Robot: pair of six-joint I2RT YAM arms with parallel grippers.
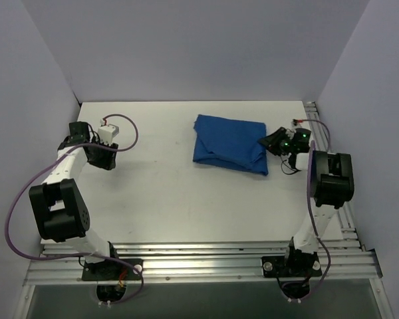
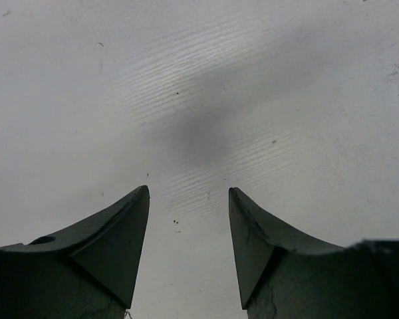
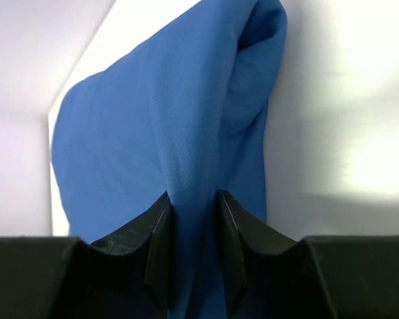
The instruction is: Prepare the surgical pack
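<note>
Left gripper has it easy: bare table straight ahead of its spread fingers and in the gap between them. Right gripper is crowded. The blue parcel fills the space ahead, and a fold is pinched between its fingers (bare table only off beside the parcel).

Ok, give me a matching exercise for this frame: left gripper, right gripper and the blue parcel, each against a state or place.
Things:
1. left gripper
2. right gripper
3. blue parcel

States or places:
A. lies folded on the table, right of its middle
B. open, nothing between the fingers, bare surface beneath
C. shut on a raised fold of fabric

Pairs: 1-B, 2-C, 3-A
</note>
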